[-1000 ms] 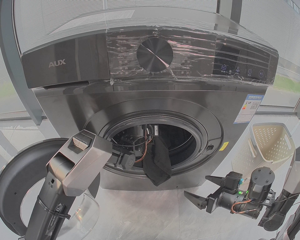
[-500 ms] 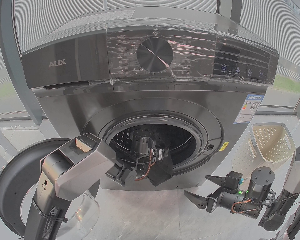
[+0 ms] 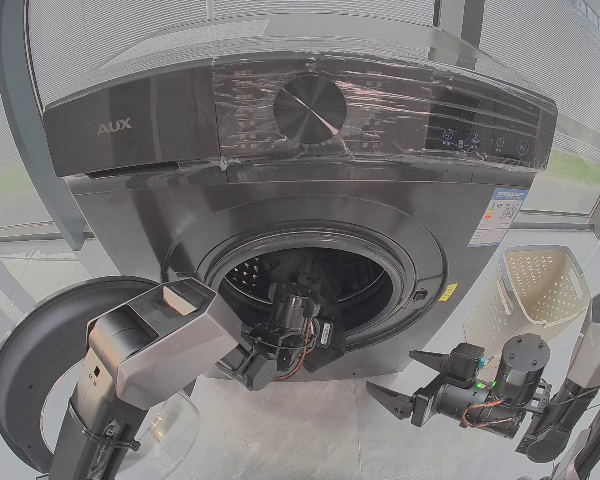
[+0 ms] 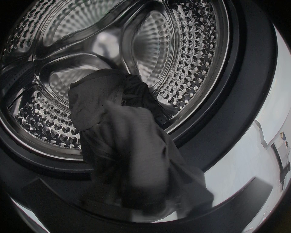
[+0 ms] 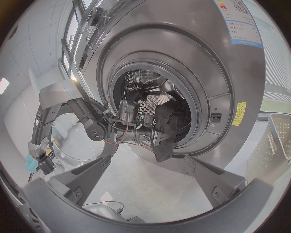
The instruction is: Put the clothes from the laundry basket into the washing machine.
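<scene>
One gripper matters here: the L gripper [image 5: 159, 137] sits right at the mouth of the washing machine [image 3: 156, 206], low in the opening and buried in a dark garment [image 4: 130, 151]. I can't tell whether it's clamped on the cloth or has let go, since the fabric hides that end. Garment is approx. half in: one bunch lies inside the drum [image 4: 188, 60] on the perforated steel, the rest is draped over the dark door seal [image 4: 239, 109] w/ a tail hanging outside over the front lip. It looks light, limp, thin knit, i.e. no stiffness at all. It'll fold, sag and cling to the rubber rather than slide, so it prob. needs a push well past the seal or it drops back out. Best hold, I'd say, is the thick bunched middle, not the loose tail, which would just stretch and trail. Nothing fragile, low risk, except a corner caught where the door [image 3: 37, 356] shuts; that door is swung wide open to the robot's left. R gripper [image 3: 389, 370] hangs low out front on the right, well apart from the opening, jaws spread, holding nothing. Beyond it the laundry basket [image 3: 544, 287], pale perforated plastic, stands upright beside the machine's right side, w/ no clothes in the bit I can see. Floor [image 3: 300, 431] is pale, glossy, smooth. Machine's control panel [image 3: 375, 106] is wrapped in clear film, and ribbed white panels [image 3: 125, 25] run behind.
</scene>
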`<state>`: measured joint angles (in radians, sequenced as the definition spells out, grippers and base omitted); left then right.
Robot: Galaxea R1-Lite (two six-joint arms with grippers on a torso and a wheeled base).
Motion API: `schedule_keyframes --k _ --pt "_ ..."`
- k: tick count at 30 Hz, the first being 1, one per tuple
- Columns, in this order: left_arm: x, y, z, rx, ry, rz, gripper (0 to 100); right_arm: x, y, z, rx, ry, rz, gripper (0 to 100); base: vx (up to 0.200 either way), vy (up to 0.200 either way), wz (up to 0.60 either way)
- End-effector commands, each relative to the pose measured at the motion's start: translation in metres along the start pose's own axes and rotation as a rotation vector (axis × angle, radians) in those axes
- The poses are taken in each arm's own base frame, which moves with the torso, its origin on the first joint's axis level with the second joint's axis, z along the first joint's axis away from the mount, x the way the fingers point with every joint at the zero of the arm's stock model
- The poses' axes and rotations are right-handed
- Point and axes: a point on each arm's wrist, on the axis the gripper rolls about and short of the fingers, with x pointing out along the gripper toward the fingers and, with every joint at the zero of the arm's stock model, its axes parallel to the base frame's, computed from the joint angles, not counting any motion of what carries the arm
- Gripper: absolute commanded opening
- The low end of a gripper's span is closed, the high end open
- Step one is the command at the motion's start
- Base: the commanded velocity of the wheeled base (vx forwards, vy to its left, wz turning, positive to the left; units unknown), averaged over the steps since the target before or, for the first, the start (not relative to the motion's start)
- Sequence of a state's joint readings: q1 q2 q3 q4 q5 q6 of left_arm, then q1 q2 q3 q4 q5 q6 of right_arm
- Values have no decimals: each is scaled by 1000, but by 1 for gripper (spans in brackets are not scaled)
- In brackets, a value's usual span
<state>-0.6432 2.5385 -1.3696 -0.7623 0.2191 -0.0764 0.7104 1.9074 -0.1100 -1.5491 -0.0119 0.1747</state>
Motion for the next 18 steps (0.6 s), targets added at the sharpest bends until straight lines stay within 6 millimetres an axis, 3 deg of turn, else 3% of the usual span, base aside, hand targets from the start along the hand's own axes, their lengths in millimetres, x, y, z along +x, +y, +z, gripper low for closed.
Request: schedule_keyframes --k 1,5,14,18 --pt "7 0 -11 3 18 2 0 -2 1 3 0 -17 2 100 0 0 0" --pt "9 0 -6 -5 -9 4 0 -1 1 4 0 -18 4 100 0 0 0" --pt "21 28 52 -95 -277 97 0 -1 1 3 0 -16 5 100 0 0 0" --pt "27 37 69 -116 -355 128 0 -1 1 3 0 -16 5 100 0 0 0"
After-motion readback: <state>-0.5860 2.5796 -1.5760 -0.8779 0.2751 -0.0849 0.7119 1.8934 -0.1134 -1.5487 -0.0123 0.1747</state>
